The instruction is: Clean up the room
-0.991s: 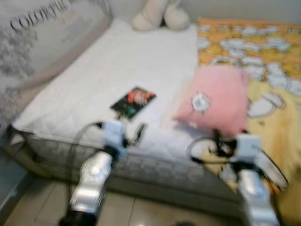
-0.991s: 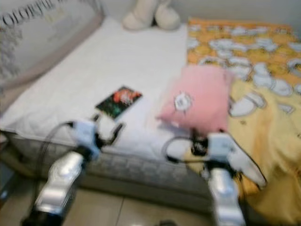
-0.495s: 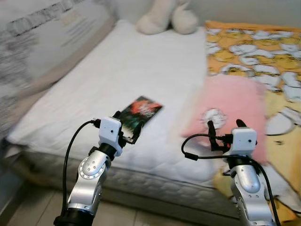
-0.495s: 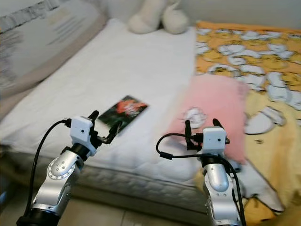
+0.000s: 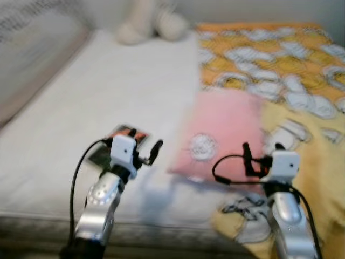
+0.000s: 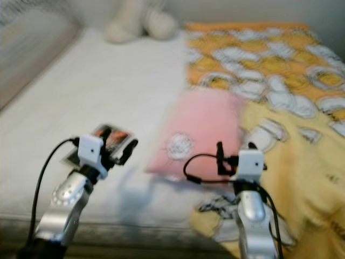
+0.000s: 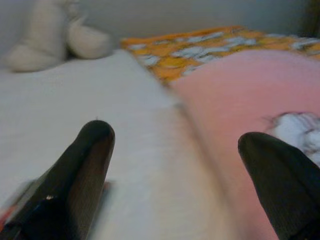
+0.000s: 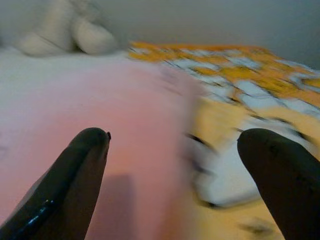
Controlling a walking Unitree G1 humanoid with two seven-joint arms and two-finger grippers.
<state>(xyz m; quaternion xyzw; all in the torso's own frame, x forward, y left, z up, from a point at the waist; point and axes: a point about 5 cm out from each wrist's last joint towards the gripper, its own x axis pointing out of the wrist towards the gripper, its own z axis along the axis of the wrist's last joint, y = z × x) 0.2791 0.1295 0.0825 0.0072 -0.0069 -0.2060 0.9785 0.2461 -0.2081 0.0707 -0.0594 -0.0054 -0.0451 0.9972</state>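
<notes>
Pink pillow [image 5: 218, 135] and the book [image 6: 110, 137] are both lying loose on the bed [image 5: 108, 91], so you've tidied nothing yet. Left gripper [image 5: 144, 154] and right gripper [image 5: 261, 152] hover spread apart, empty.

Bed [image 5: 64, 102] takes up most of the view, white quilted mattress top, front edge grey and blurred. Padded headboard [image 5: 32, 59] runs along the left side, pale grey-beige. Plain light wall [image 5: 242, 11] behind the far end. Orange and yellow patterned blanket [image 5: 269, 59] spread over the right half. Light soft and even; picture blurred.
</notes>
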